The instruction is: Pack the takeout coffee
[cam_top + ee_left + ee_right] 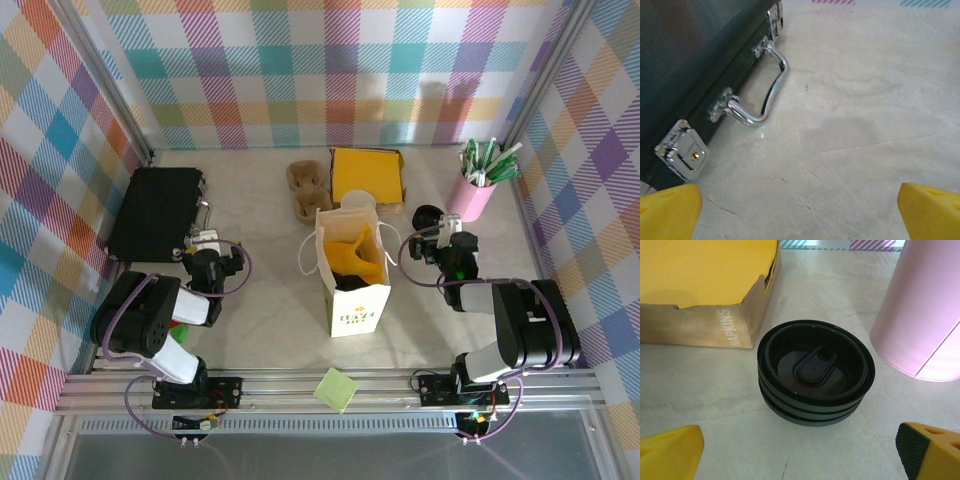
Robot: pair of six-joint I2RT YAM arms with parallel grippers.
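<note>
A white paper bag (352, 285) stands open mid-table, with a yellow napkin and something dark inside. Just behind it a cream-white cup rim (358, 200) peeks out. Its lower part is hidden, so I cannot tell whether it is the takeout coffee. My left gripper (205, 242) (800, 214) hangs open over bare tabletop beside a black case (685, 70). My right gripper (446, 233) (800, 455) is open too, with nothing between its yellow fingers (670, 452). It points at a stack of black lids (816, 372) a short way ahead.
A box of yellow napkins (367, 175) (700, 295) and brown cup carriers (308, 190) sit at the back. A pink cup (472, 195) (925, 315) of green-white sticks stands back right. The black case (155, 212) has a chrome handle (765, 90). A green note (335, 390) lies on the front rail.
</note>
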